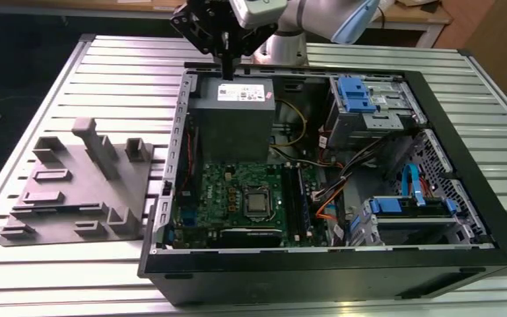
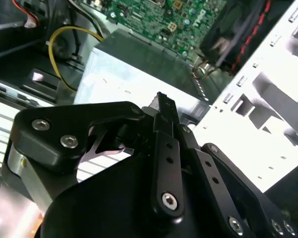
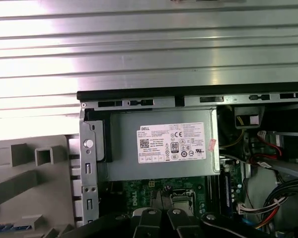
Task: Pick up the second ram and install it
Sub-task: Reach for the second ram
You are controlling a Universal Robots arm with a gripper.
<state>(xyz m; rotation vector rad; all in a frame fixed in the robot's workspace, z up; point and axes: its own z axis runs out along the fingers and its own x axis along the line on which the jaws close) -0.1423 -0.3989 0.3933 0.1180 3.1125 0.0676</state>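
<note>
Tool [image 1: 227, 71] fingertips together, seemingly empty, high over grey metal power supply box [image 1: 233, 122] at open black computer case's [image 1: 324, 263] edge. Dark bluish-green flat second ram [image 3: 10, 228] apparently seated in grey plastic holder block [image 1: 68, 198] on slatted surface [image 1: 121, 72], well apart. Advice: part jaws before descent, centre on stick's mid-length, square to 2 flat faces, lift straight.
</note>
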